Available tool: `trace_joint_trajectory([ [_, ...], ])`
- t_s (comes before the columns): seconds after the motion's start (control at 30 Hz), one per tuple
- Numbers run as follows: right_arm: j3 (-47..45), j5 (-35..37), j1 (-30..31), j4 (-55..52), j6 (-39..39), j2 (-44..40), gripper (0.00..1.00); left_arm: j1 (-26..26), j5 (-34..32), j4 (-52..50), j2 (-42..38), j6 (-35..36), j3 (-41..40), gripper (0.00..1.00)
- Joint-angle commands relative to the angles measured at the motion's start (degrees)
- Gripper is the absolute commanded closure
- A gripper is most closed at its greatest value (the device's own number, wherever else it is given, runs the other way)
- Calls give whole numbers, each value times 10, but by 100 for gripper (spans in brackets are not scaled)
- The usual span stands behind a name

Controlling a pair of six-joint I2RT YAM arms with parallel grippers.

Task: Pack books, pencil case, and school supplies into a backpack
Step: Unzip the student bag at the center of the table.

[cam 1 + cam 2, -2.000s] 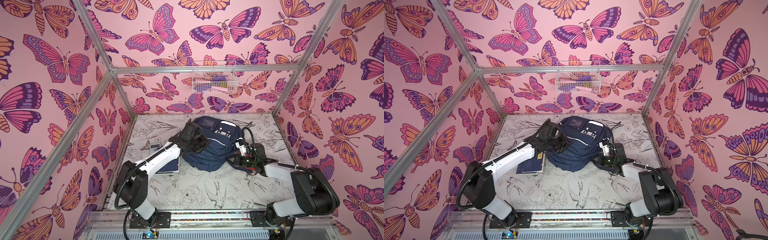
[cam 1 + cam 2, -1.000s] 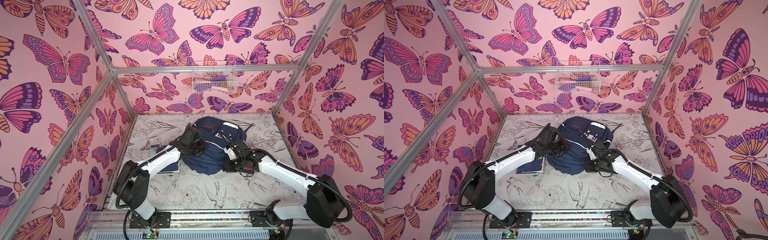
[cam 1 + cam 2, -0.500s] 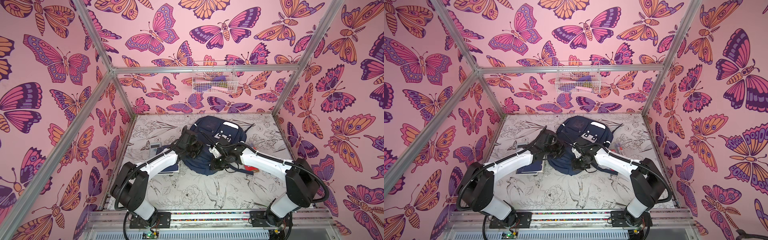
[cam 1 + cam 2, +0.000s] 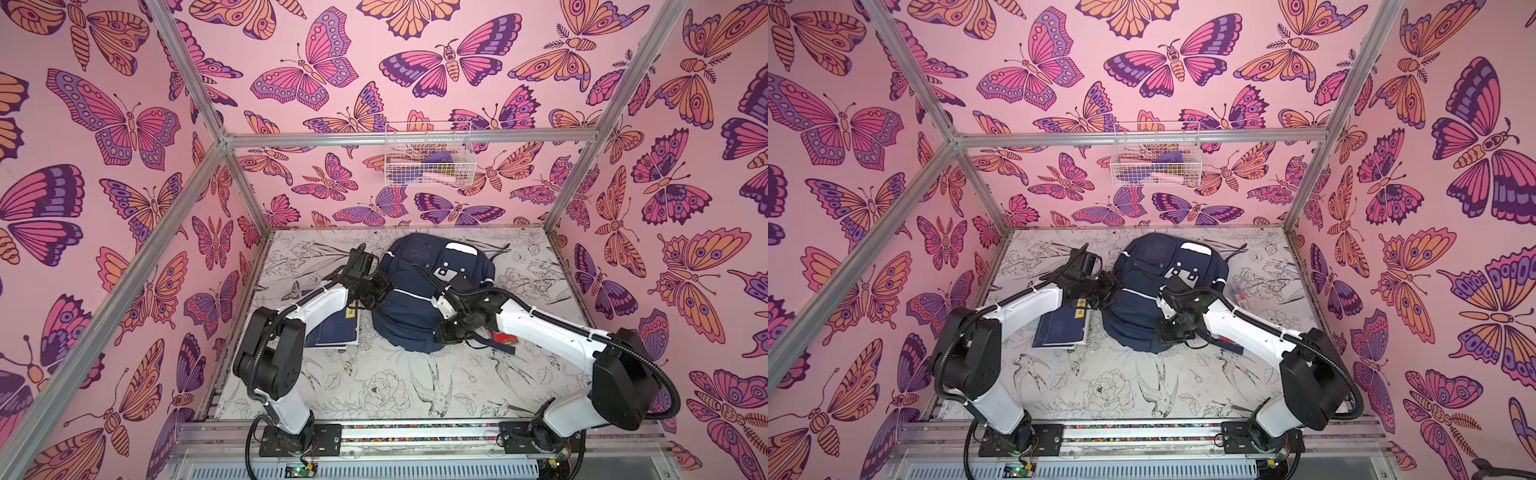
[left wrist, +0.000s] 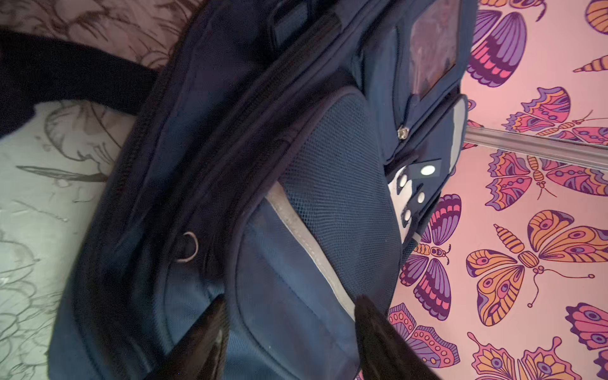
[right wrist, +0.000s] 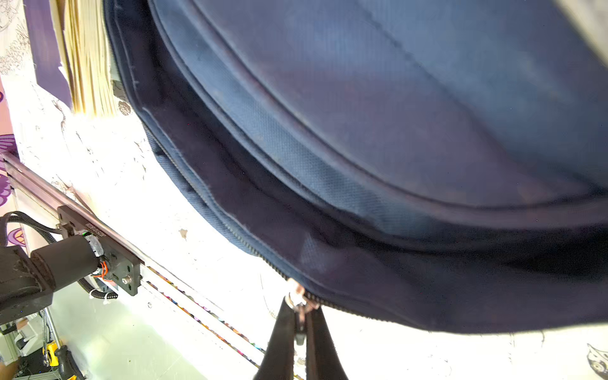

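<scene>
**Left gripper [image 4: 380, 291] lets go of backpack [image 4: 419, 307]; zip pull [image 6: 296, 297] stays held**

Top views: a sec. ago the left gripper was clamped on the backpack's flank. In both top views its jaws now stand apart, w/ the bag just ahead of them. The right gripper [image 4: 446, 332] has slid along the bag's near rim & sits low against it. The books [image 4: 332, 328] lie on the counter [image 4: 395, 386] behind the left gripper, under that arm, unpacked.

Left wrist: fingers [image 5: 214, 329] spread, navy pocket fabric btwn them, nothing pinched.

Right wrist: right gripper [image 6: 301, 316] closed on the metal zip pull at the bag's edge.

Reading: the bracing hold is dropped w/ the zip prob. part-run. Can't tell whether the mouth is open enough for the books.
</scene>
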Motion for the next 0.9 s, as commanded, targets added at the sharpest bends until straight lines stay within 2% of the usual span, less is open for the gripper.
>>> trace_joint_trajectory([
  [0.0,0,-7,-2,-17,-11,-13,100,0,33,5,26,17,27,45],
  [0.13,2,-15,-1,-11,-7,-8,100,0,51,10,52,19,32,56],
  [0.27,9,-27,2,6,-1,6,100,1,65,43,53,1,12,77],
  [0.33,20,-30,8,15,3,22,100,1,73,60,51,-12,3,91],
  [0.4,34,-34,19,28,8,44,100,1,79,77,49,-25,-4,100],
  [0.6,114,-50,61,95,34,127,100,-1,69,123,23,-62,-49,100],
  [0.77,154,-87,75,229,67,170,100,-1,35,156,-13,-91,-102,100],
  [0.87,171,-49,61,206,63,184,100,0,23,176,-35,-108,-133,100],
])
